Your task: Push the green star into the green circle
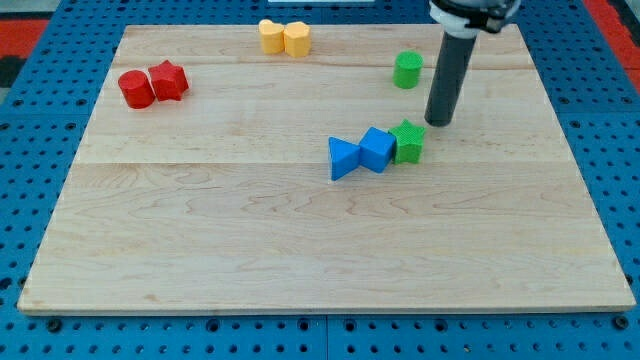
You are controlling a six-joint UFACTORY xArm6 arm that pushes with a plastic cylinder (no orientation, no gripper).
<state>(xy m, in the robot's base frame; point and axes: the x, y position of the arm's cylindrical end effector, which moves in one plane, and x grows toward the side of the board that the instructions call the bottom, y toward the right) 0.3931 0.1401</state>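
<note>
The green star [408, 141] lies right of the board's middle, touching a blue cube [376, 149] on its left. The green circle [407, 70] stands near the view's top, well above the star and apart from it. My tip [438, 122] rests on the board just to the upper right of the green star, close to it, and below and right of the green circle. The dark rod rises from there to the view's top edge.
A blue triangle [343, 158] touches the blue cube's left side. A red circle [135, 89] and red star [168, 80] sit together at the upper left. Two yellow blocks [284, 37] sit together at the board's top edge. The wooden board [300, 250] lies on blue pegboard.
</note>
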